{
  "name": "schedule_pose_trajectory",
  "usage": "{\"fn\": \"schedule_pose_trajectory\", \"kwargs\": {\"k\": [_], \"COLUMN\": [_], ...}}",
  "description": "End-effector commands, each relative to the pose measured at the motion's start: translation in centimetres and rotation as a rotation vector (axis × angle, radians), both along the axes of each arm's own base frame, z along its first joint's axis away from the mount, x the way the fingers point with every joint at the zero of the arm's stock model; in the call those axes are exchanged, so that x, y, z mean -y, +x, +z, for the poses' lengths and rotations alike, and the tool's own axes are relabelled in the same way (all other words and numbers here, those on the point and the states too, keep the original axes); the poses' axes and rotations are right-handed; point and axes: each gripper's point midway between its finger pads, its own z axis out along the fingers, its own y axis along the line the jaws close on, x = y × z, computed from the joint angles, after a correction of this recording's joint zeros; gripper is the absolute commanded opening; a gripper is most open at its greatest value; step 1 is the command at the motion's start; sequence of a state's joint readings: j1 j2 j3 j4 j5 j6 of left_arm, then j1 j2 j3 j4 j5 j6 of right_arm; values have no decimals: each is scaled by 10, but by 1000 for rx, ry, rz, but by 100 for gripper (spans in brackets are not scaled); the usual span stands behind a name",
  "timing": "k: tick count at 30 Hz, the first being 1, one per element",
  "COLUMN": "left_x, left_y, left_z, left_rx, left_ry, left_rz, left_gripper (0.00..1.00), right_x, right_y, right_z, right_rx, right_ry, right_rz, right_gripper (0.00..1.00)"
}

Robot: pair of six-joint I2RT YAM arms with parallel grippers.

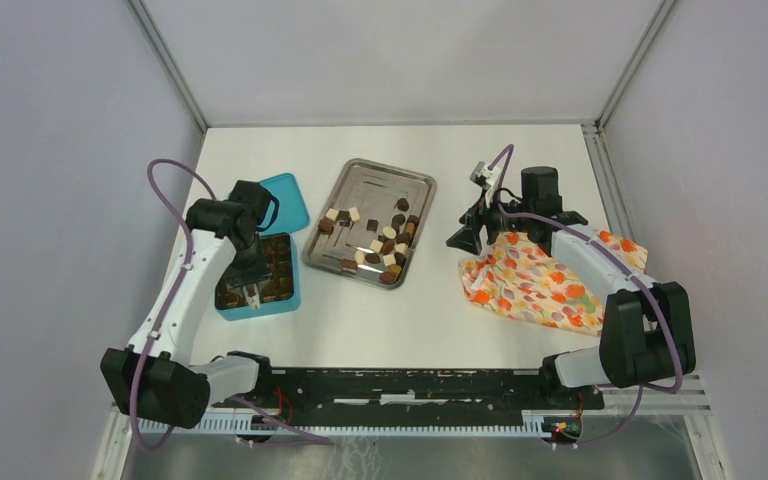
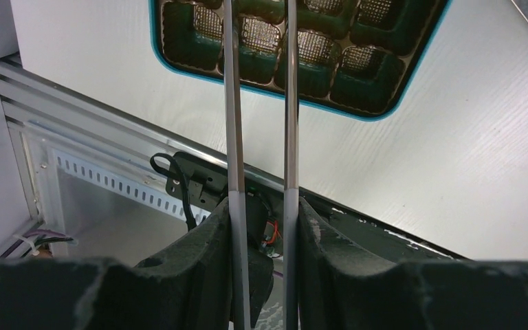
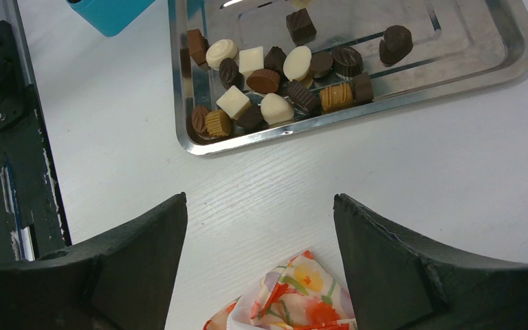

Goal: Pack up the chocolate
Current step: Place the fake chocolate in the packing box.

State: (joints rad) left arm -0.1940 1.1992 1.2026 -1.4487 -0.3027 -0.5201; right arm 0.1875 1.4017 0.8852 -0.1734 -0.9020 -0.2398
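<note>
The left gripper is clamped on thin metal tongs, whose blades are held over the teal box. The right gripper is spread wide and empty above a corner of the floral cloth. Beyond it, the chocolate is heaped in the steel tray

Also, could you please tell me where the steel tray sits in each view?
Top external: steel tray at table centre, between the arms.
Left wrist: steel tray's edge at the top right corner.
Right wrist: steel tray across the top, holding chocolates.
Shared landmark: black base rail at the table's near edge.
</note>
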Motion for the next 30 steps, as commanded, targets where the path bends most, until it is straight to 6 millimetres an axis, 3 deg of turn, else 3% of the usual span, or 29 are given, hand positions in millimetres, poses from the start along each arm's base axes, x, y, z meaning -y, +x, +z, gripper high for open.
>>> {"fn": "schedule_pose_trajectory", "kwargs": {"k": [1,9,20,30], "left_x": [-6,-9,-7,-10], "left_y": [12,24,20,18], "left_z": [-5,-9,-14,-11], "left_rx": [37,42,19,8], "left_ry": [11,6,-12,8], "left_rz": [-2,-3,-3,4], "left_gripper": [2,7,26,35], "right_x": [-2,-2,-2,-2], "right_y": [2,2,2,2], "right_z": [8,7,7,7], "right_rx": [41,41,40,42], "right_ry": [19,17,16,16], "right_rz": [15,15,15,15], "right_gripper": [84,83,83,84]}}
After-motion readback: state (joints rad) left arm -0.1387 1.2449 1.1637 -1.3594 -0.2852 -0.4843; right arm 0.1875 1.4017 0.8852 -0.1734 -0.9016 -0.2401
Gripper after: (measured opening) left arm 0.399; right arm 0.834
